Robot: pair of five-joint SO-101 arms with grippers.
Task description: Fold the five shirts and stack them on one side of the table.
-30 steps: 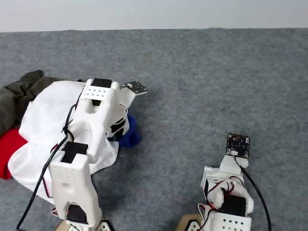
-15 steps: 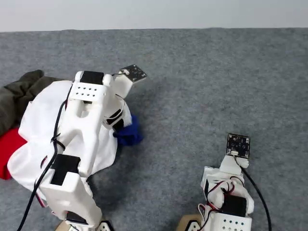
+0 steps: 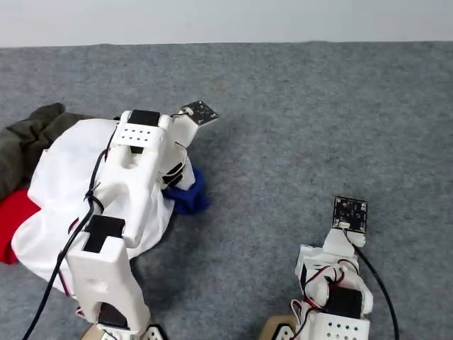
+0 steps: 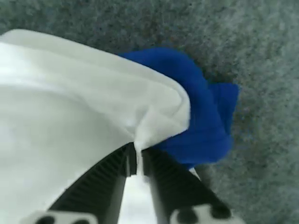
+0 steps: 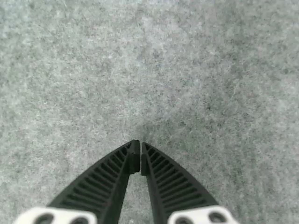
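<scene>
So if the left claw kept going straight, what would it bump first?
The left gripper is shut on the white shirt, so more of that first; the blue shirt seems just beyond.

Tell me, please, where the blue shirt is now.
In the high view the blue shirt lies on the table, left of centre, poking out from under the white shirt, which the left gripper pinches.

The black left gripper [image 4: 135, 161] meets a plain white shirt [image 4: 70, 93], and just past its tips lies a plain blue shirt [image 4: 201, 116]. Farther from the gripper, beyond the white, show a red shirt [image 3: 14, 212] and an olive shirt [image 3: 28, 134]. The bench [image 3: 318, 120] is flecked grey.
</scene>
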